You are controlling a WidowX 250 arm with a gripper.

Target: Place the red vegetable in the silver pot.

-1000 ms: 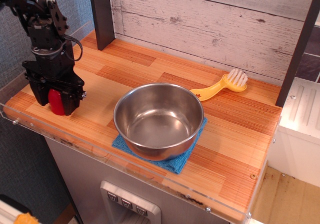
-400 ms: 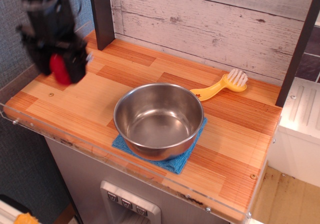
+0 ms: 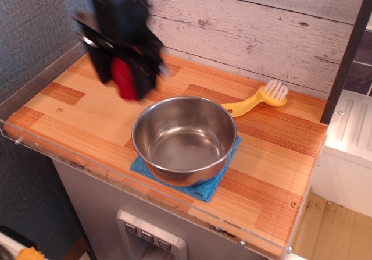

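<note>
observation.image: one end effector clamped on one red vegetable; one silver pot, one brush.

- One small glossy red plastic vegetable
- One large round stainless-steel pot
- One blue cloth
- One yellow-handled brush
- One black gripper

Motion-blurred gripper, its fingers indistinct around the red vegetable.
</note>
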